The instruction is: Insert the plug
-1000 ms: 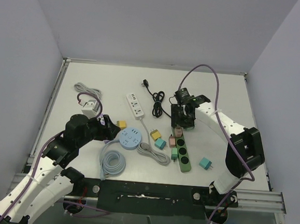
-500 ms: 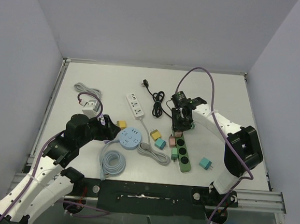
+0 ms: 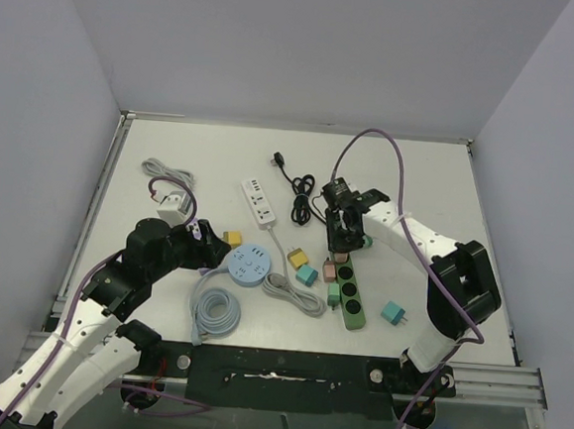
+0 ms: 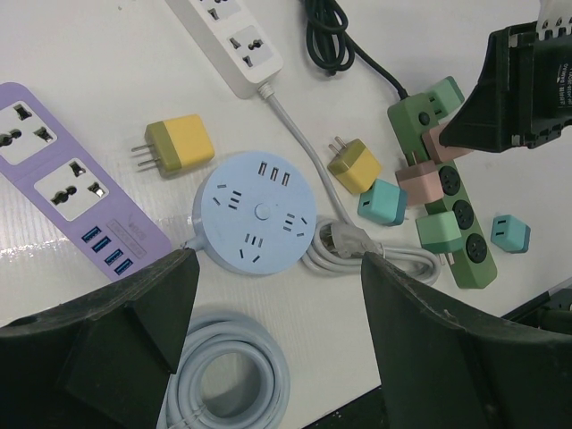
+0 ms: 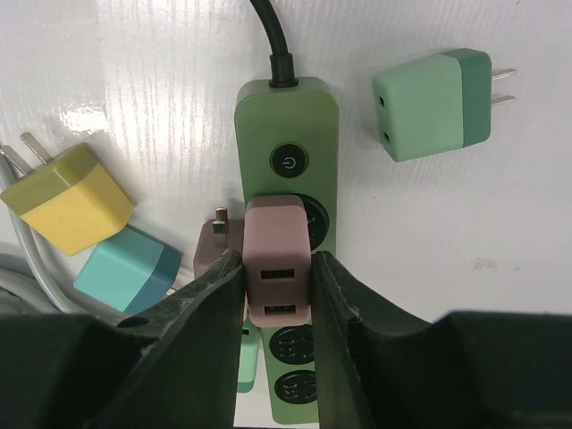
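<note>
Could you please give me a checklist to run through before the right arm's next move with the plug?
1. Right gripper shut on pink plug: ok.
2. Plug over the green strip socket next to the power button: ok.
3. Prongs lined up with the socket: cannot tell, hidden under the plug.
4. Left gripper open, away from the strip: ok.
5. Loose green plug apart from the strip: ok.

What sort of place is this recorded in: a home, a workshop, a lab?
Probably a robotics lab cell: a white table boxed in by plain grey walls, two arms bolted at its near edge, power strips and coloured adapters laid out as props.
</note>
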Controlling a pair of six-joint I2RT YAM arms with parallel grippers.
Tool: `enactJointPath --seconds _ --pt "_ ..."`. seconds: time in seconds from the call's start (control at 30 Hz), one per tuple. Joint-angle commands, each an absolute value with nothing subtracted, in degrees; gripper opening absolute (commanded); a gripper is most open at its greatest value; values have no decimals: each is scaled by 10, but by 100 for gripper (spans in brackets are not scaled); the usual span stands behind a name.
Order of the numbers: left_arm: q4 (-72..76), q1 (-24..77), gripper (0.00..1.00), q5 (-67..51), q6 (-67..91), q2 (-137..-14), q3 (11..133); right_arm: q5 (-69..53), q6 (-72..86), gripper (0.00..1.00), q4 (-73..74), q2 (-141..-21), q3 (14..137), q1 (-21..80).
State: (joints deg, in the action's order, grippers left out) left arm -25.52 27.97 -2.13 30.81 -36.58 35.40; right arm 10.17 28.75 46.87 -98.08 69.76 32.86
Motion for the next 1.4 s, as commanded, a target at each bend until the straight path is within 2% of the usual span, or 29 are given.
enactJointPath --seconds 0.0,0.2,0.4,0.67,0.77,0.83,0.9,1.07,1.2,1.37 --pt "-239 278 72 -17 304 -361 359 151 324 0 400 -1086 626 328" --pt "-239 278 72 -17 303 -366 360 175 326 0 345 -1049 627 327" --pt "-236 275 72 -24 302 -377 361 198 295 0 303 -1008 689 298" --pt "-229 274 72 -34 304 -395 366 154 263 1 289 -1038 758 280" --pt "-223 274 72 -35 307 -399 365 164 265 15 306 -1029 763 284" --pt "-217 274 72 -40 311 -402 365 185 265 32 322 -1013 766 296" --pt "-208 274 72 -46 313 -407 366 198 269 44 345 -995 771 307" --pt "-188 275 72 -68 316 -424 372 220 310 66 393 -917 749 331" --pt "-169 276 72 -91 320 -424 365 216 339 70 422 -861 690 365" --pt "-150 277 72 -108 342 -417 352 189 406 65 448 -851 634 434"
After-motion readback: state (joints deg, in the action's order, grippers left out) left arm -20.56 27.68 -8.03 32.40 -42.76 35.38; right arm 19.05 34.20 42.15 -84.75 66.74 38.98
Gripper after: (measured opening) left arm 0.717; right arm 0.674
